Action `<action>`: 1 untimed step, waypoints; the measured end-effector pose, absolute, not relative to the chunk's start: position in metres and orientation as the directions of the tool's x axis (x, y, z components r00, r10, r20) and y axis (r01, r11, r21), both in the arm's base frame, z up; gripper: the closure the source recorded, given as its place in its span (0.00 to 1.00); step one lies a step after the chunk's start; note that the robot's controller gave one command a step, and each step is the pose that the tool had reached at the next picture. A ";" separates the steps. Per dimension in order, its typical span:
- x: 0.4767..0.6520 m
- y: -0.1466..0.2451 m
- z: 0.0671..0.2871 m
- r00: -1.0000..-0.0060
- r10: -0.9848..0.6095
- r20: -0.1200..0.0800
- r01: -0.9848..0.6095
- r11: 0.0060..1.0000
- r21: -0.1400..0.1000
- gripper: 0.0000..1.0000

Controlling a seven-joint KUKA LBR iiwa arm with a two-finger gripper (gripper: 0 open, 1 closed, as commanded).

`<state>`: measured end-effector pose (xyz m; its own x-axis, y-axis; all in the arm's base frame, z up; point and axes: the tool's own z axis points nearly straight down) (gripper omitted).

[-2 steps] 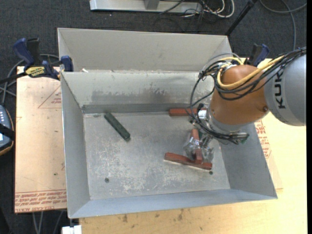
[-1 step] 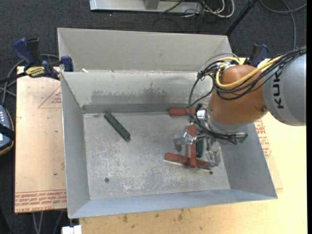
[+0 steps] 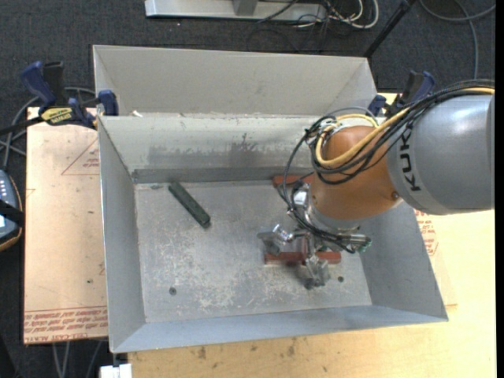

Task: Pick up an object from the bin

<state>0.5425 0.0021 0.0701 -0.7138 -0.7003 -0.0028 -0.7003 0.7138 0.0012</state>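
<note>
— Where's the gripper (image 3: 313,268)?
— Low in the lower right of the bin (image 3: 118,211), over a flat reddish-brown piece (image 3: 277,257) lying on the floor
— Has it got hold of it?
— I cannot tell how the jaws stand; the orange wrist cover (image 3: 354,172) crowds over them
— Anything else?
— A dark bar (image 3: 189,205) lies tilted, well apart, toward the upper left of the floor

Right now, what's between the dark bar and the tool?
Camera view: bare grey bin floor between the dark bar and the tool, except a flat red piece lying right at the tool.
</note>
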 end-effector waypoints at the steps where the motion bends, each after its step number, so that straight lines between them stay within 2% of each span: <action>1: 0.543 0.001 0.072 -0.715 -0.699 -0.004 -0.699 0.715 -0.001 1.00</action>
<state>0.5430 0.0011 0.0715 -0.7153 -0.6989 -0.0037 -0.6989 0.7153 -0.0009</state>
